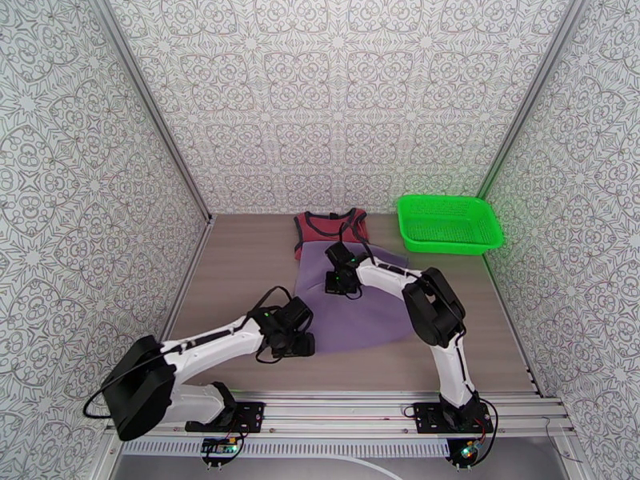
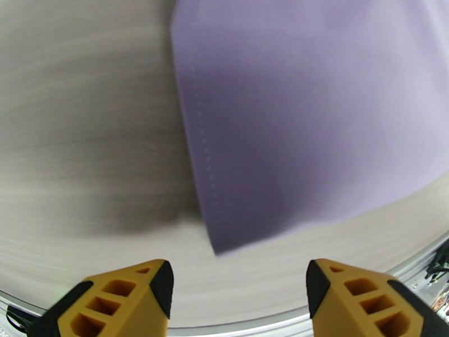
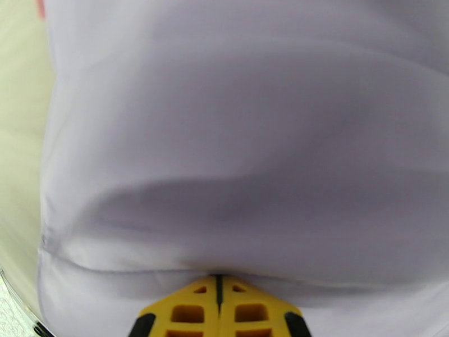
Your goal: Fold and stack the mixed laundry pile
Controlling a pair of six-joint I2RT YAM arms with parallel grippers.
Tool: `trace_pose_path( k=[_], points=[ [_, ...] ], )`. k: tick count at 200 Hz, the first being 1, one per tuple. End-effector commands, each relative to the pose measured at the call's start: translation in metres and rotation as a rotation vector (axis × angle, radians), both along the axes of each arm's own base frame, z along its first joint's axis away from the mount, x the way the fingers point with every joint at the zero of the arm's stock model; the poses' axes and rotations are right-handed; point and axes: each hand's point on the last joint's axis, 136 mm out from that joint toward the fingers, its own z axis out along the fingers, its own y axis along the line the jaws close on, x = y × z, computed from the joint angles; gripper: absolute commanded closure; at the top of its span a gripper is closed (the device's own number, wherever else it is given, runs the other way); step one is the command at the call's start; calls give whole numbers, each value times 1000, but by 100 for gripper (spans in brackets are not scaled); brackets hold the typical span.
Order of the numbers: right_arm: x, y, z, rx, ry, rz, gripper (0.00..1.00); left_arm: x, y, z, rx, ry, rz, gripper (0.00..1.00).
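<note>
I've got the lavender garment (image 1: 356, 322) spread mostly flat mid-table (image 1: 232, 266): plain purple, stitched hem down its left edge, near-left corner lying flat on the wood. Near its middle the cloth (image 3: 252, 108) is rucked into a shallow curved ridge. The dark red tank top (image 1: 316, 230) lies just behind it towards the back wall, flat, neck away from me, with dark trim at neck and armholes. The lavender's far edge overlaps its lower part.
</note>
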Motion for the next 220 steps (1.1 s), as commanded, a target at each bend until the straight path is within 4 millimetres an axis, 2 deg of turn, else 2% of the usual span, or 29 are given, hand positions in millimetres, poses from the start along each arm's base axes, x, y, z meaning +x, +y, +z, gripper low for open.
trace_pose_path(
  k=[1, 33, 61, 86, 117, 179, 220],
  points=[
    [7, 5, -8, 16, -2, -32, 100, -3, -9, -5, -28, 13, 38, 41],
    [5, 8, -10, 29, 1, -15, 100, -10, -11, 2, -65, 13, 131, 44],
    [3, 11, -14, 42, 8, 12, 100, -17, 0, 3, -74, 48, 283, 41],
    [1, 14, -19, 47, 15, 41, 100, -20, -1, 2, -104, 60, 387, 40],
    [-1, 18, -27, 68, 20, 66, 100, -15, -1, -3, -134, 49, 504, 39],
    [-9, 21, -35, 101, 34, 91, 100, 12, -1, 1, -152, -58, 630, 39],
    [-10, 24, -35, 119, 39, 92, 100, 7, 3, -12, -112, -21, 656, 40]
  ],
)
